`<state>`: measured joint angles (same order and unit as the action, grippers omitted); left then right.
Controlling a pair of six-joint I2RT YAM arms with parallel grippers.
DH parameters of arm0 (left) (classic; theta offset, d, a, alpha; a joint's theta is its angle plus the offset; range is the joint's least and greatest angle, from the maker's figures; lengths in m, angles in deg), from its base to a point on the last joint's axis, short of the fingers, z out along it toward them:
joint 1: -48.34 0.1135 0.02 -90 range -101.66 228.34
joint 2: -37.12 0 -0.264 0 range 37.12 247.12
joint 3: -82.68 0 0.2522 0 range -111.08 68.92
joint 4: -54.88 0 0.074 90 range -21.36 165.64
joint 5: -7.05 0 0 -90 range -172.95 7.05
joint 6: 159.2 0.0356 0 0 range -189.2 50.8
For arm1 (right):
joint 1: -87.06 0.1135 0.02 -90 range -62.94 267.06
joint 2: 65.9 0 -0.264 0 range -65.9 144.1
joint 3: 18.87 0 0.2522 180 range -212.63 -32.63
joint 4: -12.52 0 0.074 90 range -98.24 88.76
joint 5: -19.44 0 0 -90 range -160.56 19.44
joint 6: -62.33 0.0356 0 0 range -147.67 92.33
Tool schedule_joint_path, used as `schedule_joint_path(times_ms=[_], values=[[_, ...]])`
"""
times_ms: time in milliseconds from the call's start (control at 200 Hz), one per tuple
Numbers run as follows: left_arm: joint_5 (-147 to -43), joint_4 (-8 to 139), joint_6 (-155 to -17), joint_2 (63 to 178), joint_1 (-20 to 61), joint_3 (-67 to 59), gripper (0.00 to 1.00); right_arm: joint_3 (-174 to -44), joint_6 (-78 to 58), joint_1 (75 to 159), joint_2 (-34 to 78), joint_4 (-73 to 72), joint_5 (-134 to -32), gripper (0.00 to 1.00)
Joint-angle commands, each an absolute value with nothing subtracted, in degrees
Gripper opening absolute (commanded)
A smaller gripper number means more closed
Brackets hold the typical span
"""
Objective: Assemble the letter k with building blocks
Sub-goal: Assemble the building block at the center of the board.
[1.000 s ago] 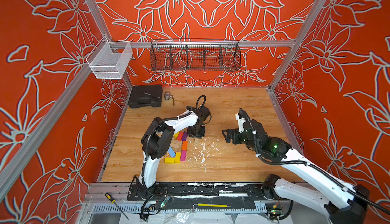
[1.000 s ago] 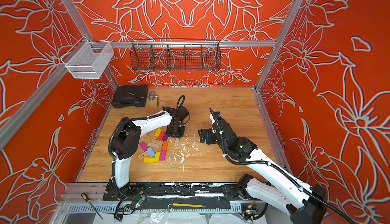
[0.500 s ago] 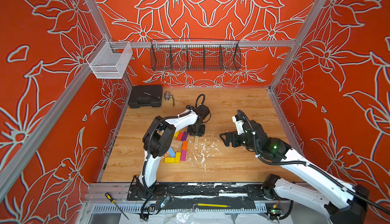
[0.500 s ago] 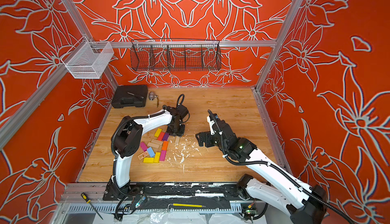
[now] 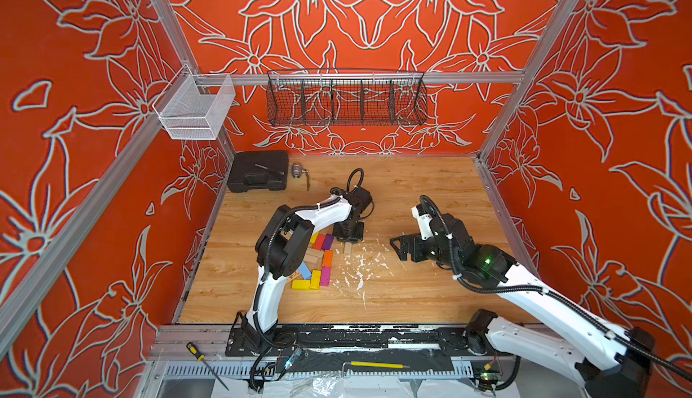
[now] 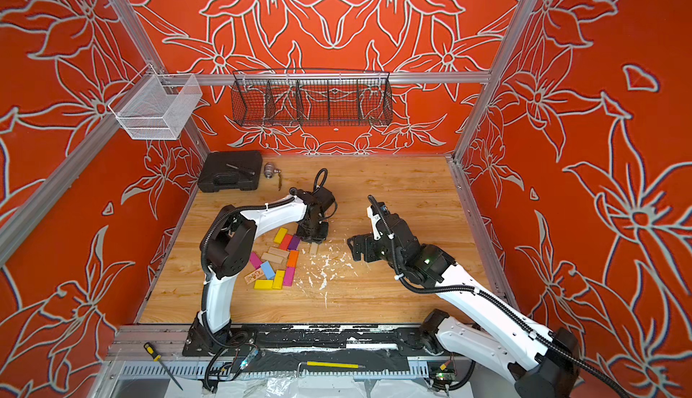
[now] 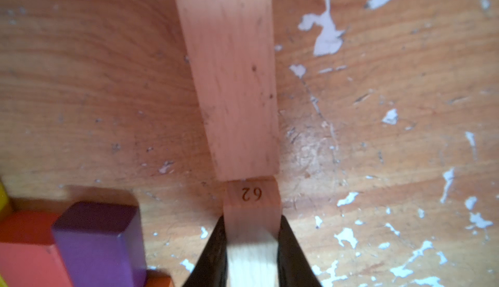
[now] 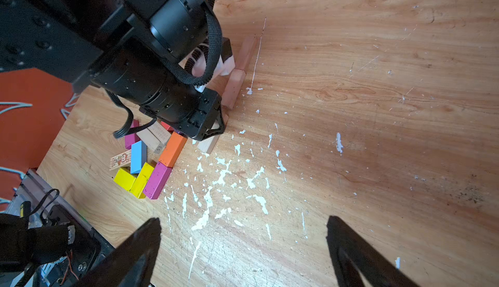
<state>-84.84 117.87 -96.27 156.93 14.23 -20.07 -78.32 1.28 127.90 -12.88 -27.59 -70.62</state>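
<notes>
left claw [image 7: 251,222] clamped on numbered plank [image 7: 251,196], its end against second plain plank [image 7: 229,77], right claw [image 8: 243,219] spread wide above worktop [image 8: 378,137]

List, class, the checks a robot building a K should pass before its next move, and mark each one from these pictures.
1. Left jaws closed on the numbered block: ok.
2. Numbered block in line with the plain block ahead: ok.
3. Their ends touching: cannot tell.
4. Purple block clear of left jaws: ok.
5. Right jaws open, empty, away from the coloured pile: ok.
</notes>
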Motion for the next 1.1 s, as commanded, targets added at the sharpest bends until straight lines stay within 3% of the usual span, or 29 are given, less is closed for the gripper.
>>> schedule_joint_path(times_ms=[0, 560, 1096], values=[[-85.3, 118.5, -97.3, 158.5, 14.9, -21.4, 0.27, -78.2, 1.2, 127.8, -12.7, -27.8, -70.1, 0.97], [-86.4, 118.0, -97.8, 158.9, 16.0, -21.5, 0.31, -77.9, 1.8, 127.8, -12.9, -27.3, -69.5, 0.97], [-86.7, 118.7, -97.6, 159.3, 16.0, -22.6, 0.29, -77.8, 1.9, 127.7, -12.8, -27.2, -69.1, 0.97]])
